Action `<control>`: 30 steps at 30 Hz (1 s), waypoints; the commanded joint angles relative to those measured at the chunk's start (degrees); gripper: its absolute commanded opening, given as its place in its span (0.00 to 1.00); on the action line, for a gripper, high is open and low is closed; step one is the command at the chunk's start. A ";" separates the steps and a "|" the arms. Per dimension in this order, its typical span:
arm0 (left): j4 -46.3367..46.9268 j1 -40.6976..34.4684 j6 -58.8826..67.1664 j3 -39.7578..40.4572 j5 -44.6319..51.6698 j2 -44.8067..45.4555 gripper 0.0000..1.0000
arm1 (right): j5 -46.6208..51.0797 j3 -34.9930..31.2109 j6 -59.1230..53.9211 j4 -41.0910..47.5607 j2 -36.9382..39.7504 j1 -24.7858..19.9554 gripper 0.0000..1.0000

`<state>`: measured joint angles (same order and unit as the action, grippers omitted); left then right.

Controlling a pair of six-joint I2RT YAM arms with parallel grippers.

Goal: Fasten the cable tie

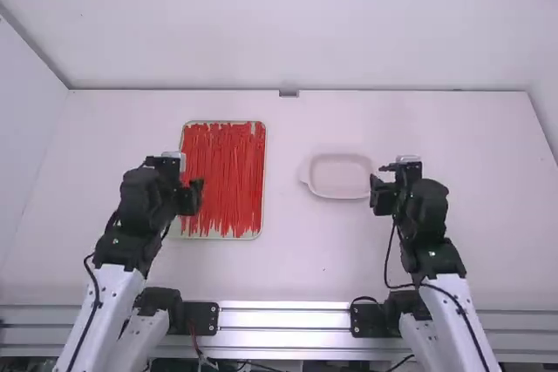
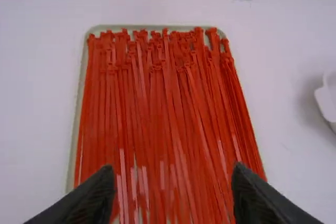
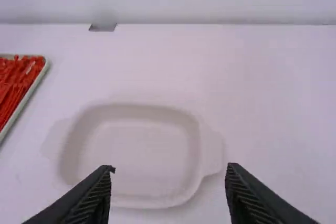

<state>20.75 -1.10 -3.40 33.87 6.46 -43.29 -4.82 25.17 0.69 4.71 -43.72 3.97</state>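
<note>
Progress: by my reading, at the very start. No tie lifted, none looped, none fastened.
Left to do: pick one tie out of the heap, feed its tail through its head, pull tight. All of it is ahead.
Left pincer (image 2: 173, 169): jaws wide apart, holding nothing, poised over the near end of the heap.
Right pincer (image 3: 169, 169): jaws wide apart, holding nothing.
Cable ties (image 2: 163, 114): directly beneath and ahead of the left pincer, well off to the side of the right one. They lie in a tray (image 2: 77, 124).
Look of the ties: red, thin, straight strips, packed side by side and overlapping. Heads are bunched at the end far from the pincer, tails toward it. Singling one out looks fiddly.
Dish (image 3: 142, 109): white, shallow, with handles, nothing in it, just ahead of the right pincer.
Desk (image 1: 436, 128): white, carries the tray and dish.
</note>
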 commanded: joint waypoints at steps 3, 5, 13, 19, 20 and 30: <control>2.45 -0.66 -0.62 5.97 2.04 -5.78 0.67 | -1.26 5.47 0.47 0.73 -5.77 0.80 0.67; 4.08 -0.79 -1.49 8.66 2.71 -9.12 0.72 | -1.71 7.54 1.62 1.18 -9.15 1.14 0.72; 9.60 -1.15 -3.83 16.11 4.39 -18.35 0.85 | -2.90 13.27 3.67 4.67 -18.49 2.09 0.85; 12.74 -1.30 -5.57 20.35 5.27 -23.60 0.92 | -3.62 16.55 4.87 7.23 -23.83 3.68 0.92; 13.20 -1.32 -5.67 20.85 5.38 -24.22 0.93 | -3.72 16.93 4.93 7.38 -24.46 3.93 0.93; 15.78 -1.15 -6.20 24.40 6.15 -28.62 0.99 | -4.14 19.74 5.31 8.11 -29.00 5.34 0.99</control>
<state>36.21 -2.09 -9.28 56.73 11.66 -71.55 -8.82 42.74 5.63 12.64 -72.20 9.56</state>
